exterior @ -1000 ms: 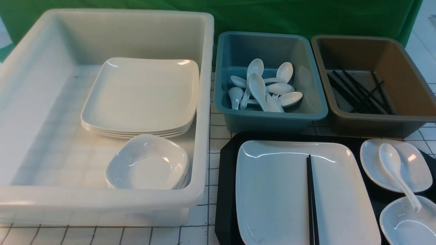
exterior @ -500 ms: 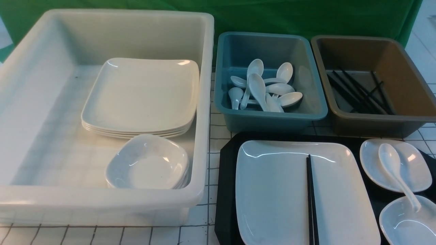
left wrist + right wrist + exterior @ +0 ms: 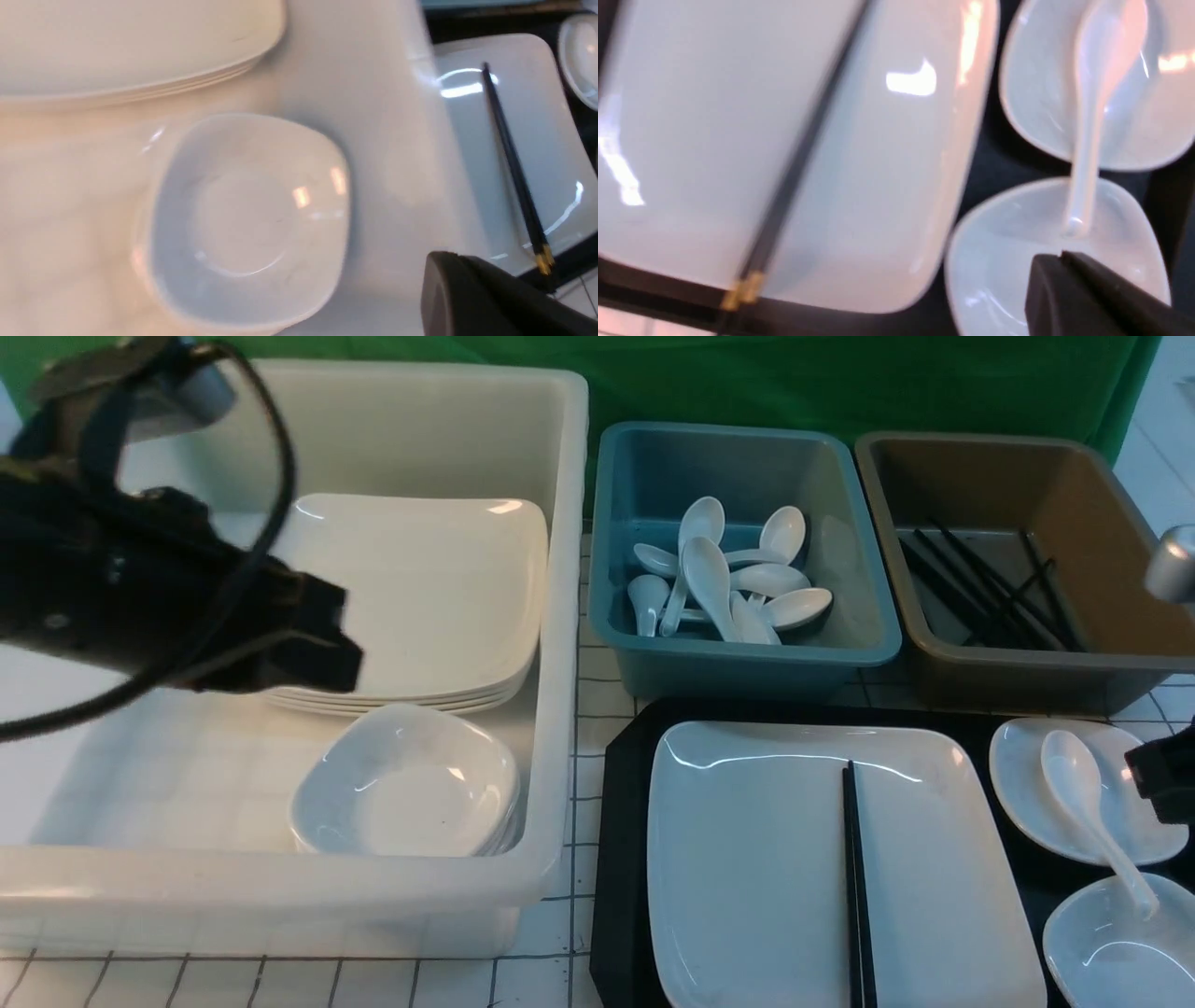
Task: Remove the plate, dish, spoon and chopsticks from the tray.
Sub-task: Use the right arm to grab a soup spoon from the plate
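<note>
The glossy white square plate (image 3: 747, 859) sits on the black tray (image 3: 621, 821), with the black chopsticks (image 3: 852, 887) lying on it and pointing to twelve o'clock. At three o'clock the spoon (image 3: 1094, 826) bridges two small dishes (image 3: 1022, 789). Only the wrist views show the chopsticks' gold ends. The left fingers (image 3: 476, 298) and right fingers (image 3: 1083, 298) are closed and empty.

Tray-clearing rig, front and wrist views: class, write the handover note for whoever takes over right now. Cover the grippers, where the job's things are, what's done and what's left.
Grippers: the left gripper is shut with nothing seen in it, above the white bin and over its stacked plates. The right gripper is shut, holds nothing, and is at the tray's right side by the spoon.
Things: the plate sits on the tray with the chopsticks lying across it. The spoon bridges the far dish and the near dish.
Done: nothing is off the tray.
Left: plate, both dishes, spoon and chopsticks.
</note>
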### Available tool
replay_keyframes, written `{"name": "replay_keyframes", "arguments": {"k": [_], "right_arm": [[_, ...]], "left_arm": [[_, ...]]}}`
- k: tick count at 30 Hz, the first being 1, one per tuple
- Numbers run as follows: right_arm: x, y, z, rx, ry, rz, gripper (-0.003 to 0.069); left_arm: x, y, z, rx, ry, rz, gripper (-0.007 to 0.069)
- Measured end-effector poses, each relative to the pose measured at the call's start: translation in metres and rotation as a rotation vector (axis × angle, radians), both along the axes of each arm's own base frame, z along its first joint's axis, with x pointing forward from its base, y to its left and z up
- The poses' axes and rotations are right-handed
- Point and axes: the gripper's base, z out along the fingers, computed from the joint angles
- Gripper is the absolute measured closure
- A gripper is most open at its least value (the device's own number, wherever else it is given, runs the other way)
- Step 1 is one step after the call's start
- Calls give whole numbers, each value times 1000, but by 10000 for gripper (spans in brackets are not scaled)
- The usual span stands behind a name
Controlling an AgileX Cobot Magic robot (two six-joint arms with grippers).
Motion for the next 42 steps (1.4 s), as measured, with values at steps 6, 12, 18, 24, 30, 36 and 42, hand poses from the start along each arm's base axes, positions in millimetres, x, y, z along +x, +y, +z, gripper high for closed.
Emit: {"name": "replay_keyframes", "arguments": {"k": [6, 12, 18, 24, 30, 36, 42], "right_arm": [[44, -37, -33, 72, 142, -152, 635], [80, -47, -85, 92, 233, -185, 377], [98, -49, -120, 88, 267, -197, 272], [102, -49, -134, 89, 290, -202, 426], [102, -49, -132, 88, 304, -185, 502], [87, -47, -103, 95, 312, -165, 502], [50, -38, -40, 148, 257, -128, 502]], "left_arm": [[-20, -80, 0, 49, 14, -241, 627], [-36, -133, -20, 122, 78, -395, 627], [-33, -142, -35, 169, 102, -415, 627], [-30, -141, -37, 206, 79, -415, 627], [-29, -141, -37, 211, 74, -415, 627], [-28, -142, -36, 204, 64, -411, 627], [-26, -141, -35, 181, 71, -367, 626]]}}
